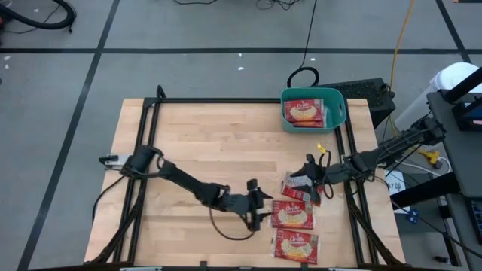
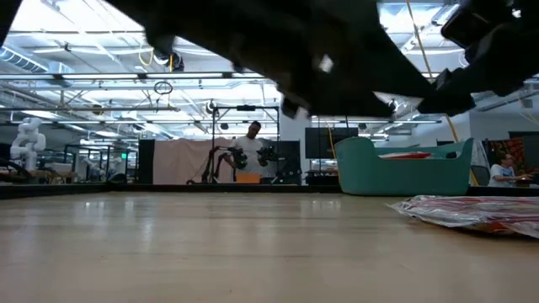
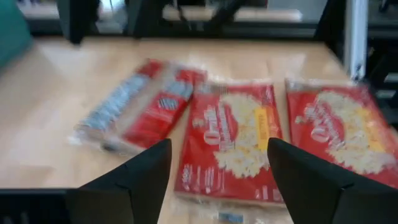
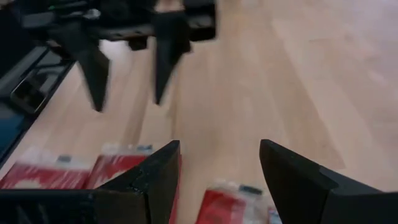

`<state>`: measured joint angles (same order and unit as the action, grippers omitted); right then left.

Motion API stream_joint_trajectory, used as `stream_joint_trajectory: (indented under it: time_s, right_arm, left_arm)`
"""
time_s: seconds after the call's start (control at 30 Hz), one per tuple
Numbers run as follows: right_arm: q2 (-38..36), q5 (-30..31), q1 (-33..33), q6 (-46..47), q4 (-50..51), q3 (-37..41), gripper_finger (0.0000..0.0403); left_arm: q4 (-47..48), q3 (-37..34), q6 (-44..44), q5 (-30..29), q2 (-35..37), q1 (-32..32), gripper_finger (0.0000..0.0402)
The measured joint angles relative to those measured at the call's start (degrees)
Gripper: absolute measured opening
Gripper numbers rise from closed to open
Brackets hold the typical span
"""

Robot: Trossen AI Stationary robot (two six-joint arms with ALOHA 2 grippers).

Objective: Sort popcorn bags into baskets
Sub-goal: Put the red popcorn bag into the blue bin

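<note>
High view shows the left gripper point(image 1: 260, 205), fingers apart and empty, just beside the middle popcorn bag point(image 1: 292, 214), whose long axis runs along its reach. The right gripper point(image 1: 309, 175), fingers also apart, hovers over the label-down bag point(image 1: 299, 184) nearer the teal basket point(image 1: 336, 120).

three red popcorn bags point(image 1: 293, 214) lie flat just ahead of the open left hand point(image 1: 260, 208); more sit in the teal basket point(image 1: 336, 113) far beyond it.
</note>
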<state>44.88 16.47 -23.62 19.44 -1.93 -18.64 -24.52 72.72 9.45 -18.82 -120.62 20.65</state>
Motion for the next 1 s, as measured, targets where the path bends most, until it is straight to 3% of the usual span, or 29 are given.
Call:
stream_joint_trajectory:
  time_s: [0.23, 0.47, 0.6, 0.83, 1.0]
  right_arm:
    - [0.00, -0.17, -5.22, -0.56, 1.34, 1.42, 0.0212]
    - [0.04, -0.24, -8.83, -0.03, 1.72, 4.05, 0.0212]
    - [0.02, -0.24, -9.50, 0.51, 1.47, 5.19, 0.0212]
    - [-0.18, -0.20, -9.57, 0.92, -0.19, 6.50, 0.0212]
    - [-0.54, -0.23, -9.54, 1.56, -0.08, 6.69, 0.0212]
  left_arm:
    - [10.99, 10.47, 3.12, 7.09, -7.69, -1.82, 0.0244]
    - [19.66, 11.00, 2.83, 10.55, -7.80, -5.27, 0.0212]
    - [18.92, 11.14, -0.02, 17.42, -9.25, -7.36, 0.0210]
    - [16.39, 11.24, -3.87, 17.97, -12.32, -8.58, 0.0218]
    - [18.54, 11.33, -9.81, 19.18, -12.89, -8.80, 0.0151]
